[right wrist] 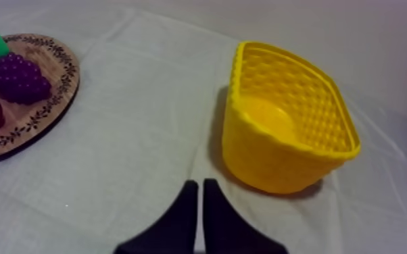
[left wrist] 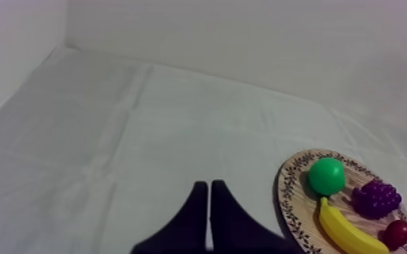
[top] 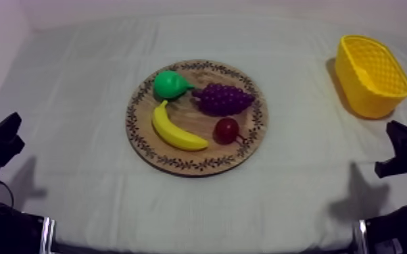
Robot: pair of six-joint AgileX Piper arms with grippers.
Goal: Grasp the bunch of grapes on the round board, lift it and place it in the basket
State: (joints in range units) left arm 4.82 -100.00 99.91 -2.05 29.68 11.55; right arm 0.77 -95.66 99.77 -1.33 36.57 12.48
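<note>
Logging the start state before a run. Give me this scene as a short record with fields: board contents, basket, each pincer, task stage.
board: wooden board, mid-table on the cloth
on board: bunch of grapes, pear, banana, small red fruit
grapes: beside the pear, ungripped
basket: yellow basket, right side of the table, no fruit inside
left pincer: shut on nothing, off the board
right pincer: shut on nothing, facing the basket
task stage: not yet begun

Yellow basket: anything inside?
Nothing seen inside the basket: mesh walls and most of its floor show bare. The near wall hides a strip of floor. The grapes lie on the board.
</note>
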